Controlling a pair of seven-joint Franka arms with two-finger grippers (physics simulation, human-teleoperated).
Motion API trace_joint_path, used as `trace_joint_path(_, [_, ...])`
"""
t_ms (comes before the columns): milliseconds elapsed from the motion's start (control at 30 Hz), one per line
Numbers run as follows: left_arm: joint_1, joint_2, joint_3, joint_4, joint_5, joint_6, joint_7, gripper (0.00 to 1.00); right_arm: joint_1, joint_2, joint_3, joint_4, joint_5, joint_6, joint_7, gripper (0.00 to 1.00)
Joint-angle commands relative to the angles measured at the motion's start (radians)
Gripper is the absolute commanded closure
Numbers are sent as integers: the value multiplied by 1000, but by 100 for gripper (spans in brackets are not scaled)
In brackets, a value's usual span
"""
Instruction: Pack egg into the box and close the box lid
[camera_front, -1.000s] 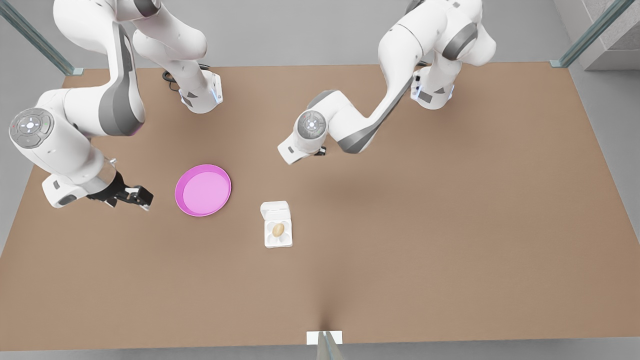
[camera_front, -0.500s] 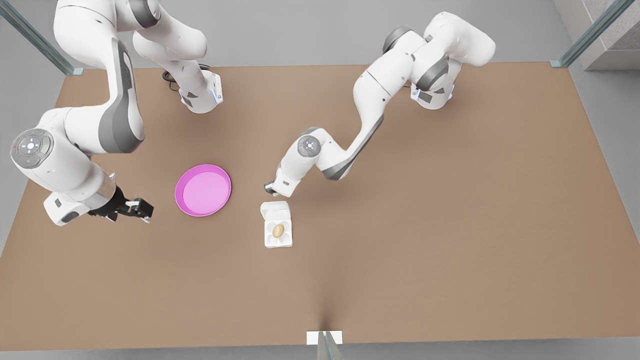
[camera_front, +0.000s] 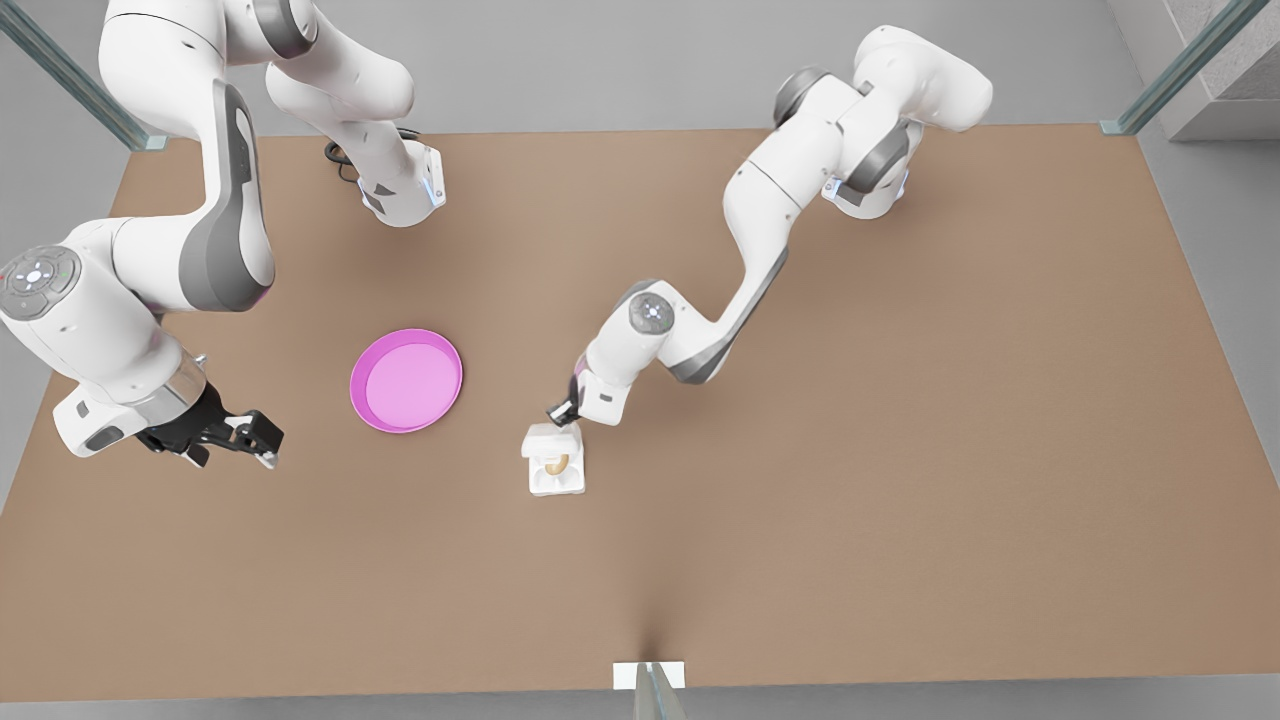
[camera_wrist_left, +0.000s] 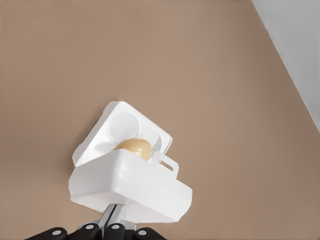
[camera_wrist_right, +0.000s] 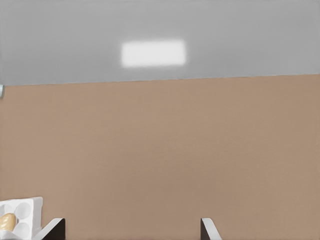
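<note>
With the egg (camera_front: 556, 464) already lying between the cups of the egg carton (camera_front: 556, 482), we have only the closing left: our left gripper (camera_front: 564, 410), fingers pinched together, presses behind the half-raised box lid (camera_wrist_left: 131, 186). Our right gripper (camera_front: 243, 440) waits spread open beside the pink plate (camera_front: 406, 380).

Brown bench (camera_front: 900, 480), matte, plain surface. Round pink plate (camera_front: 406, 380) lies flat on it, toward the front view's left, raised rim darker than its paler centre. Small white tab (camera_front: 648, 675) at the bench's near edge, mid-width. Grey floor (camera_front: 620, 70) beyond the far edge; metal frame posts (camera_front: 1180, 68) at the far corners.
</note>
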Motion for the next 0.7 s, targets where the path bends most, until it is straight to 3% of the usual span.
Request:
trace_joint_path(0, [15,-2,0,6,0,9,-90,79,-1,-1,0,1,-1,12,-30,0])
trace_joint_path(133, [60,-48,-8,26,-9,-14,-94,79,-15,-1,1,1,2,12,-30,0])
trace_joint_path(200, [193,-140,-8,27,-3,-299,-10,79,-15,-3,0,1,2,12,-29,0])
trace_joint_path(233, [348,-263,-8,41,-6,-707,306,64,-15,-3,0,1,0,12,-29,0])
trace_joint_path(267, [476,-283,0,153,-3,-1063,637,3,-15,-3,0,1,0,12,-27,0])
trace_joint_path(333, [640,-371,3,179,135,-1290,1148,0,-15,-3,0,-1,0,2,-32,0])
trace_joint_path(400, [638,-542,4,171,255,-1465,1374,0,-15,-4,1,-3,-1,-41,-36,0])
trace_joint_path(467, [661,-760,9,-74,252,-1365,1449,0,-13,-6,0,-3,-1,-43,-35,0])
trace_joint_path(667, [674,-795,7,-123,247,-1347,1448,0,-15,-9,1,-7,-3,-50,-36,0])
